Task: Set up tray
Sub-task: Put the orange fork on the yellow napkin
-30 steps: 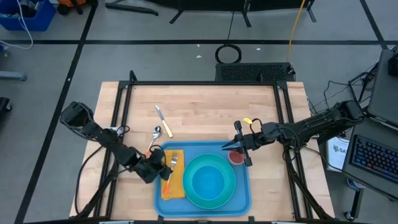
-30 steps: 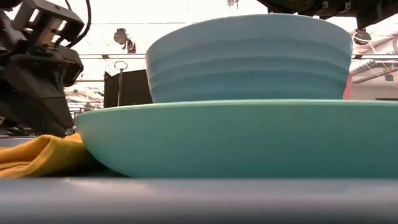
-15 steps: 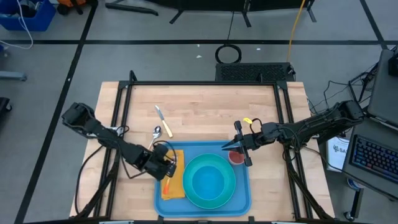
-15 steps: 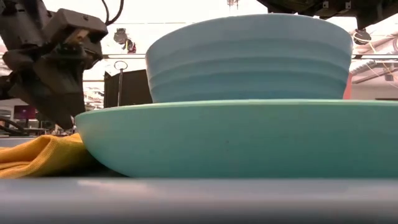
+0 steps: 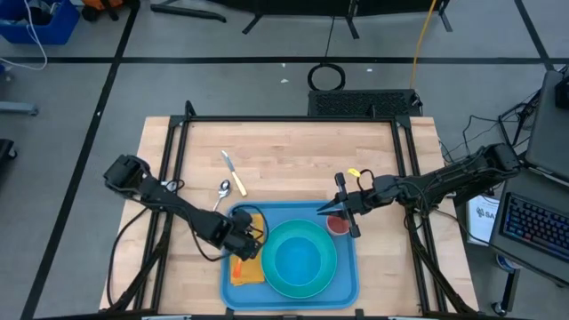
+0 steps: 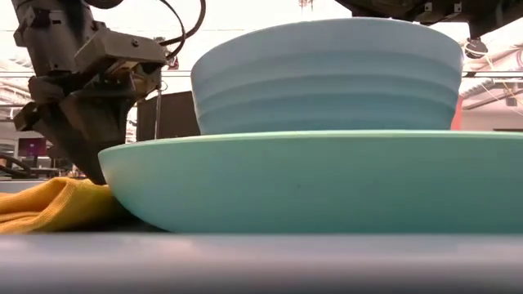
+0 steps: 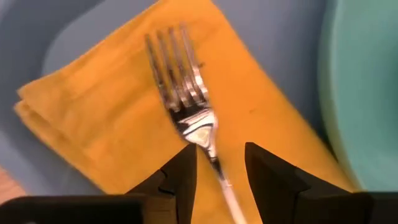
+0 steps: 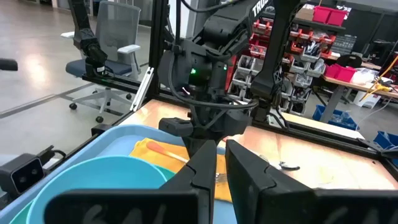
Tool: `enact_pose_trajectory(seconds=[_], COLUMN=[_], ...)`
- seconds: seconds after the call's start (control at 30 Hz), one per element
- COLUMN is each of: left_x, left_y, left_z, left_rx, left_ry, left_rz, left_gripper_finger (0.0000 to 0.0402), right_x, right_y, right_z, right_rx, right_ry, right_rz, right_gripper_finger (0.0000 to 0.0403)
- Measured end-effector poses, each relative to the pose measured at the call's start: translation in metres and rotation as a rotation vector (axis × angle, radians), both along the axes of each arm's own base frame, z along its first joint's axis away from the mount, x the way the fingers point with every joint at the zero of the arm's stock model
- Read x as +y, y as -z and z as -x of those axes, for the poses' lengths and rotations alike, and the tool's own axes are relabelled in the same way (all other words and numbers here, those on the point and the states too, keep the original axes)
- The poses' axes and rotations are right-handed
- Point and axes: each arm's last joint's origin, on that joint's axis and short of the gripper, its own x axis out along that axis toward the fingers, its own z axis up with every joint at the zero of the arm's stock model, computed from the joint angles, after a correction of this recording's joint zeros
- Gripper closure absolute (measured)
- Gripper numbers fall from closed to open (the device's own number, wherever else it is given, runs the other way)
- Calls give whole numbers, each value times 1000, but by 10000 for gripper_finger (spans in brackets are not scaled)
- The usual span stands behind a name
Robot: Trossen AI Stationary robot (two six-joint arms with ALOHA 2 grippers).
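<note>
On the wooden table [image 5: 293, 156], toward the left, a spoon [image 5: 223, 188] and a knife [image 5: 233, 172] are lying on bare wood beyond the tray's far-left corner. The left gripper [image 5: 247, 238] is being held low over the left part of the tray [image 5: 345, 284]. Its fingers [image 7: 183, 177] are being kept a little apart, astride the fork's [image 7: 186, 115] handle without pinching it. The fork is lying on a folded yellow napkin [image 7: 93, 124] inside the tray. The tray itself is sitting at the near middle of the table. Beside the napkin, a turquoise plate [image 5: 271, 277] is carrying a light-blue bowl [image 5: 300, 255]. Farther right, the right gripper [image 5: 342, 216] is being held over the tray's far-right corner, fingers nearly together, next to a small red cup [image 5: 339, 226].
</note>
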Motion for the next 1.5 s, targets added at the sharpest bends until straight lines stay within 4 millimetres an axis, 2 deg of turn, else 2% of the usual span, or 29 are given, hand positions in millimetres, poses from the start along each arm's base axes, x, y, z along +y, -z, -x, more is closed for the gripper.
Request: enact_pose_trajectory(seconds=[0.27,0.53,0.67,0.9,1.03,1.5], left_x=[-3,-4,-5,-5,-6,-6], left_y=[16,17,18,18,18,17], left_z=[-4,-4,-3,-3,-4,1], left_rx=[50,52,60,63,54,80], left_ry=[25,0,1,-6,-16,-15], left_rz=[7,7,11,10,27,18], left_gripper_finger=[263,266,291,358,380,374], right_x=[0,0,0,0,0,0], right_y=[0,1,1,1,1,1], right_z=[0,0,0,0,0,0], right_rx=[5,7,7,10,10,14], right_ry=[0,0,0,0,1,0], right_rz=[1,1,1,2,2,2], right_gripper_finger=[374,374,374,374,374,374])
